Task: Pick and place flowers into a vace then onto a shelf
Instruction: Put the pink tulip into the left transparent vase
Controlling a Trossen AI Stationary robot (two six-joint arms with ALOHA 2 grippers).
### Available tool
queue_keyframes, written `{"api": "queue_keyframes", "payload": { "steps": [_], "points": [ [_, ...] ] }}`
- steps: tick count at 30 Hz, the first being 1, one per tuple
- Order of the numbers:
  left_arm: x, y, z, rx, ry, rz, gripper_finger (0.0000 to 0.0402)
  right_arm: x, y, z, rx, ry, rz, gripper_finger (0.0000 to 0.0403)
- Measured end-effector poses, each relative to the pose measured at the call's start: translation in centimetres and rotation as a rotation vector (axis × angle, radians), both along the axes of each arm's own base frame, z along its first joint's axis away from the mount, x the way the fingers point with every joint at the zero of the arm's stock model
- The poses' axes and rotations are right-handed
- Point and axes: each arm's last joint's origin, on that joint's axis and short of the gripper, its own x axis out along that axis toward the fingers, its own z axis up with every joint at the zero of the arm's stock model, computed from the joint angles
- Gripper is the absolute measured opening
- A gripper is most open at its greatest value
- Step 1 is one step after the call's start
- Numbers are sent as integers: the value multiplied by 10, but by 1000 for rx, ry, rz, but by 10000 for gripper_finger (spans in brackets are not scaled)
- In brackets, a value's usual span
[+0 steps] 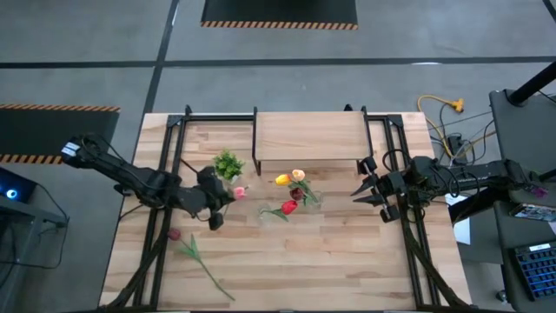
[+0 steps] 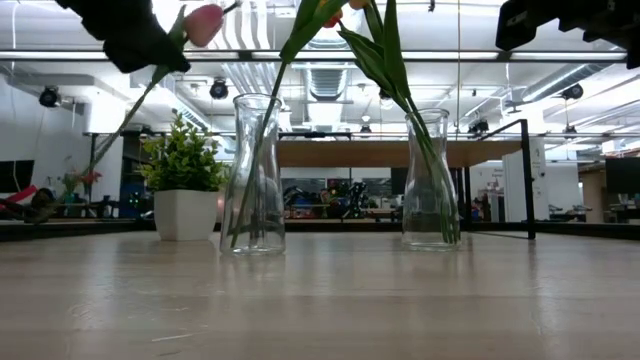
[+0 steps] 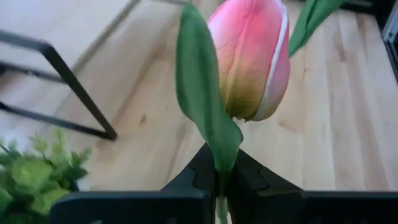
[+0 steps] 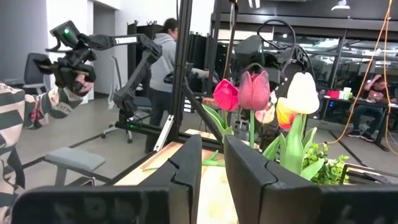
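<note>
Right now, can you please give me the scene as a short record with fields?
left gripper: shut on pink tulip, held up near the small potted plant
right gripper: empty, jaws slightly apart, right of the vases
glass vases: two, upright, holding tulip stems
table: one maroon tulip lying flat
shelf: nothing on it

Bright ceiling lights [image 2: 300, 55] glaring across the low view, dark shapes at its top standing against the light, pink tulip [image 3: 252, 59] looking soft up close, table [image 1: 347, 252] lit evenly with faint shadows
</note>
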Motion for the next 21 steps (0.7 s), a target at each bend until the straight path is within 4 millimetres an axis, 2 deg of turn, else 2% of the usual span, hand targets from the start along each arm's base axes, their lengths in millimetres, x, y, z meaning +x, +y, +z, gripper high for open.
{"api": "queue_keyframes", "payload": {
  "steps": [11, 17, 21],
  "points": [
    [14, -3, 26, 158, -259, -26, 0, 0, 0, 0, -5, -1, -1, 59],
    [15, -3, 36, 199, -301, -24, 0, 0, 0, 0, -6, -1, -1, 60],
    [15, -3, 52, 218, -351, -30, 0, 0, 0, 0, -6, -1, -1, 57]
  ]
}}
